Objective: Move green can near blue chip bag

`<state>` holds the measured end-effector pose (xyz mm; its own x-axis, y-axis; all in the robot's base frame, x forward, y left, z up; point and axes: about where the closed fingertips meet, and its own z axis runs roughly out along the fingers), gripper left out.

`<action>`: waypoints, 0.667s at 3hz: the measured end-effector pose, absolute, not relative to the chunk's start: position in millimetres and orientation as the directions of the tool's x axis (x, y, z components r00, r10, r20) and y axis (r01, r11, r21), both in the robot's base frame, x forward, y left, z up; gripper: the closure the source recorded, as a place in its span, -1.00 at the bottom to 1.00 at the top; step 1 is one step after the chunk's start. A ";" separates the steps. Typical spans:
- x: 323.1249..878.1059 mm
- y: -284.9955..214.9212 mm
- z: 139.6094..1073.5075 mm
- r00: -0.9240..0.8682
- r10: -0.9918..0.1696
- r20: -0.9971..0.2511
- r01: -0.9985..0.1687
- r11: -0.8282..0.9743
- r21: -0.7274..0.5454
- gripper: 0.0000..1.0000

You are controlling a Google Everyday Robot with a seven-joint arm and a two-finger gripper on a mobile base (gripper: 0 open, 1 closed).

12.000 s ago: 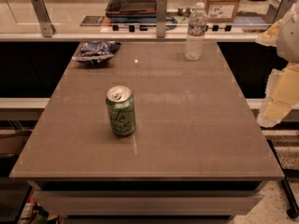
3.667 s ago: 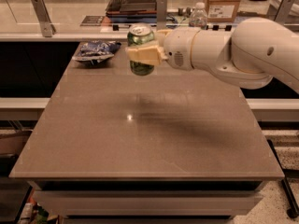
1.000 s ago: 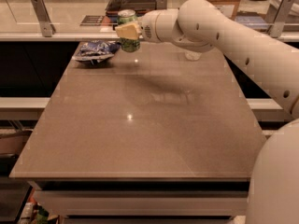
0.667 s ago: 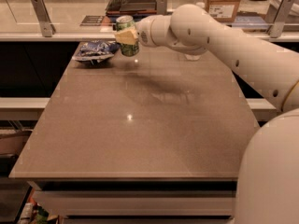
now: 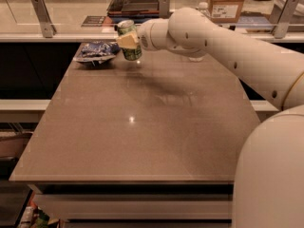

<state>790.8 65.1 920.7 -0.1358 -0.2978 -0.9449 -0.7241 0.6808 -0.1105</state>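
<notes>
One end effector (image 5: pixel 127 40) grips the can (image 5: pixel 133 52) low over the table (image 5: pixel 142 137), just beside the bag (image 5: pixel 96 50), apparently poised to set it down.

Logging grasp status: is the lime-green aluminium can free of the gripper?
No, the gripper is clamped on the lime-green aluminium can, beside the crumpled dark blue foil chip bag.

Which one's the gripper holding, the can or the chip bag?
The green can, in the gripper at the far-left corner; the blue chip bag lies beside it.
</notes>
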 end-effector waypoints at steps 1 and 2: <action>797.9 66.5 913.2 -0.170 -0.277 -0.946 -0.732 0.678 -0.067 1.00; 804.0 67.3 897.0 -0.212 -0.245 -0.946 -0.726 0.688 -0.015 1.00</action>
